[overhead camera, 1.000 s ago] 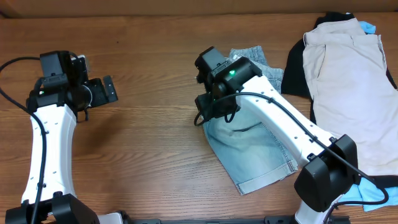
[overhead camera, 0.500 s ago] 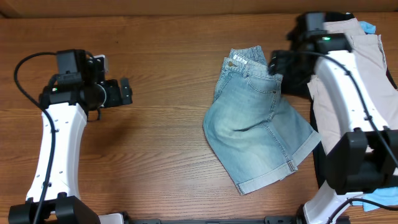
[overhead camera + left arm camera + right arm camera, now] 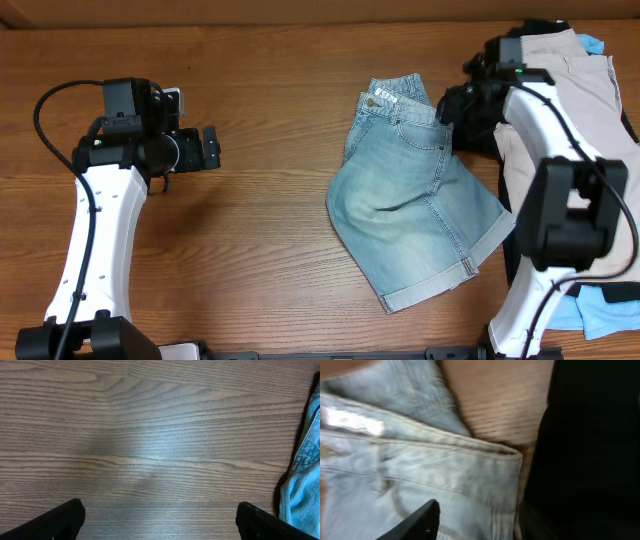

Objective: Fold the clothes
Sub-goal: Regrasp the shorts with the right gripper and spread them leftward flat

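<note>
We see the faded light-blue denim shorts (image 3: 415,195) lying flat on the brown wood-grain surface (image 3: 260,260), right of centre. Their waistband is at the far end and their cuffed hems point to the near right. Just beside them on the right lies a black garment (image 3: 480,145), and a pair of beige fabric shorts (image 3: 570,150) is spread over it along the right edge.

The left hand (image 3: 210,150) hangs over bare wood, well apart from the denim. In its wrist view its two dark fingers (image 3: 65,520) stand wide apart with nothing between them, and only the edge of the denim shows at the far right of that view.

The right hand (image 3: 463,105) sits over the far right corner of the waistband, where the denim meets the black garment. Its wrist view is blurred: we make out one dark finger (image 3: 417,520) over the waistband, while the other is lost against the black cloth. This hand is half open and closing, but we cannot tell whether it touches the fabric.
</note>
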`<move>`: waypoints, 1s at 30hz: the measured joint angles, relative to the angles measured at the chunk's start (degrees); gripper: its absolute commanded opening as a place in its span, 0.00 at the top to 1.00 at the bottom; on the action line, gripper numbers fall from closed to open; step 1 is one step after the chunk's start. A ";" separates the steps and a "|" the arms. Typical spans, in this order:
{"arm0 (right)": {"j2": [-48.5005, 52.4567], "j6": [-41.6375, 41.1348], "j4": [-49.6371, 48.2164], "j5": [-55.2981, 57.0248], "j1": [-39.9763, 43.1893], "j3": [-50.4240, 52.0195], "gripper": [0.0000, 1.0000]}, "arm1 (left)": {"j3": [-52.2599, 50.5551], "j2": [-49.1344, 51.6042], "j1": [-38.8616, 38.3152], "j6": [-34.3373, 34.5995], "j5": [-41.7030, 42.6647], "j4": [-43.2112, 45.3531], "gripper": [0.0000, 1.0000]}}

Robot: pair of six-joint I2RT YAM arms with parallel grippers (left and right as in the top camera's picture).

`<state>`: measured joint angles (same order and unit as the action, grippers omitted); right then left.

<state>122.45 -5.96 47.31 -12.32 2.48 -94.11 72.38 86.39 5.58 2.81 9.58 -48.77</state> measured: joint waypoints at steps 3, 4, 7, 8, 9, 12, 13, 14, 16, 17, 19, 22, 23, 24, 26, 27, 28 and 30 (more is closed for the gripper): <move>2.34 0.00 -0.70 -0.31 0.02 0.39 0.50 | 0.00 0.00 0.00 0.00 -0.02 -0.13 0.00; 2.64 -0.02 -0.87 -0.35 0.00 0.50 0.50 | 0.00 0.00 0.00 0.00 -0.07 -0.13 0.00; 2.78 0.00 -1.42 -0.35 0.00 0.61 0.51 | 0.00 0.00 0.00 0.00 -0.24 -0.11 0.00; 2.78 0.00 -1.66 -0.37 0.00 0.61 0.55 | 0.00 0.00 0.00 0.00 -0.24 -0.11 0.00; 2.82 0.11 -1.68 -0.35 0.00 0.61 0.62 | 0.00 0.00 0.00 0.00 -0.26 -0.11 0.00; 3.26 0.50 -1.55 -0.42 0.02 0.61 0.87 | 0.00 0.00 0.00 0.00 -0.42 -0.11 0.00; 3.43 0.37 -1.60 -0.63 0.02 0.59 0.91 | 0.00 0.00 0.00 0.00 -0.44 -0.09 0.00; 3.52 0.04 -1.51 -0.94 0.11 0.59 0.94 | 0.00 0.00 0.00 -0.02 -0.50 -0.07 0.01; 3.50 0.11 -1.29 -1.31 0.20 0.59 0.96 | 0.00 0.00 0.00 -0.11 -1.29 -0.02 0.02; 3.50 0.02 -1.20 -1.55 0.22 0.57 0.96 | 0.04 0.00 0.00 -0.22 -1.95 -0.02 0.02; 3.34 -0.04 -0.42 -2.05 0.28 0.48 0.96 | 0.46 0.02 0.00 -0.26 -3.43 -0.15 0.02; 2.21 -0.07 2.95 -2.56 0.13 0.13 0.96 | 2.86 0.07 0.00 -0.33 -5.25 -0.85 0.02; 1.46 -0.07 4.44 -2.58 0.02 -0.22 0.96 | 4.17 0.11 0.00 -0.39 -5.66 -1.22 0.02; 0.52 -0.15 5.75 -2.75 -0.20 -0.68 0.96 | 5.75 0.17 0.00 -0.39 -6.05 -1.70 0.02; -2.01 -0.59 8.09 -2.84 -1.03 -1.97 0.96 | 9.35 0.20 0.00 -0.42 -6.75 -2.91 0.01; -3.50 -0.76 8.85 -2.91 -1.70 -2.64 0.96 | 10.95 0.20 0.00 -0.42 -6.99 -3.41 0.01; -5.07 -1.22 9.64 -2.91 -2.73 -3.52 0.96 | 12.74 0.20 0.02 -0.42 -7.17 -4.00 0.01; -8.81 -2.03 9.90 -2.91 -6.25 -5.53 0.96 | 16.04 0.20 0.02 -0.42 -7.54 -5.14 0.00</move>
<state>113.65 -7.99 57.21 -15.22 -3.77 -99.63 88.42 86.59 5.61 2.39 2.04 -53.91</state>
